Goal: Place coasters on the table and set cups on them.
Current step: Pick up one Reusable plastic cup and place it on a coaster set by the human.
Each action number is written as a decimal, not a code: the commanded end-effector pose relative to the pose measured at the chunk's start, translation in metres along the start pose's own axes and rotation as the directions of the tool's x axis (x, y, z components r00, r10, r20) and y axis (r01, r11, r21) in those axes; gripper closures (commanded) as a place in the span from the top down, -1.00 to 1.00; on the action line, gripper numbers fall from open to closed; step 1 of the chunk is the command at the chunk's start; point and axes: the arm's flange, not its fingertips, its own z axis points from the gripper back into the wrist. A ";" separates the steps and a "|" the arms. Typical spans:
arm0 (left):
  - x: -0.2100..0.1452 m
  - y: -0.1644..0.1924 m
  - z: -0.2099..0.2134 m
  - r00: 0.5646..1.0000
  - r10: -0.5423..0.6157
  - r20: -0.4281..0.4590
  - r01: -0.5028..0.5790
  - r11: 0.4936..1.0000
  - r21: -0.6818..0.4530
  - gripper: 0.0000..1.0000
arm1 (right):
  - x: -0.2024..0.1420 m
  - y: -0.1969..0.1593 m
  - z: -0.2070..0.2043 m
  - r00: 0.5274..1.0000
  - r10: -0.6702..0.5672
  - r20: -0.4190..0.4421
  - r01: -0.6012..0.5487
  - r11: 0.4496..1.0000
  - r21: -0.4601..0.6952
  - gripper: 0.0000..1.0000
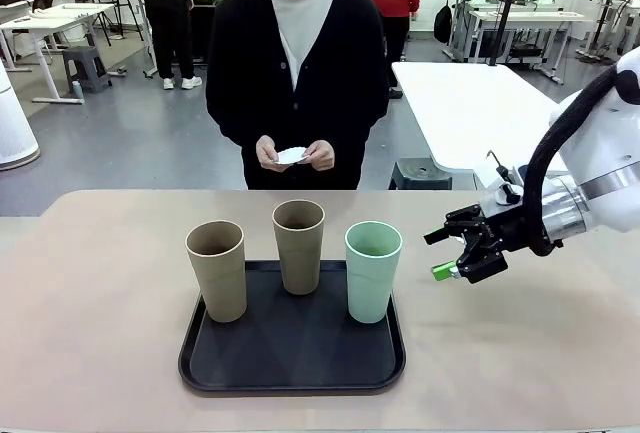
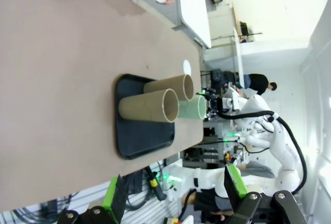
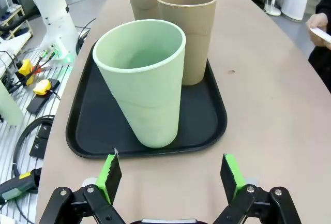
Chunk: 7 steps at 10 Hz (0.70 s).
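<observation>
Across the table (image 1: 90,253), seen from the front, the person's hands (image 1: 295,155) hold the white coasters (image 1: 291,156) at waist height, another already laid on the table. The three cups stand upright on a black tray (image 1: 290,378): a tan cup (image 1: 216,270) at the left, a second tan cup (image 1: 299,246) behind the middle, and the mint green cup (image 1: 373,271) at the right. The right gripper (image 1: 438,255) hovers just beside the mint green cup, its fingers spread and empty. In the left wrist view, rolled sideways, the left gripper (image 2: 173,193) is wide open with nothing between its green pads, well apart from the tray and cups. In the right wrist view, the right gripper's pads stand wider than the mint green cup directly ahead, the two tan cups close behind it. The cups look stiff, light and matte, so unlikely to slip. Their taper suggests a hold across the wall about mid-height, squeezed gently so the cup doesn't tip. The paper coasters look flimsy and flat, better left to fingers.
</observation>
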 end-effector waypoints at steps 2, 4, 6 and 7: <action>0.000 -0.001 0.003 1.000 -0.008 0.000 0.008 1.000 -0.015 1.00 | 0.002 -0.006 0.006 0.999 -0.053 0.013 0.053 0.999 -0.004 1.00; 0.000 -0.001 0.003 1.000 -0.008 0.000 0.008 1.000 -0.015 1.00 | 0.001 -0.001 0.000 1.000 -0.008 0.000 0.008 1.000 0.000 1.00; 0.000 -0.001 0.003 1.000 -0.008 0.000 0.008 1.000 -0.015 1.00 | 0.001 -0.001 0.000 1.000 -0.008 0.000 0.008 1.000 0.000 1.00; 0.000 -0.001 0.003 1.000 -0.008 0.000 0.008 1.000 -0.015 1.00 | 0.002 -0.002 0.001 1.000 -0.017 0.001 0.017 1.000 -0.002 1.00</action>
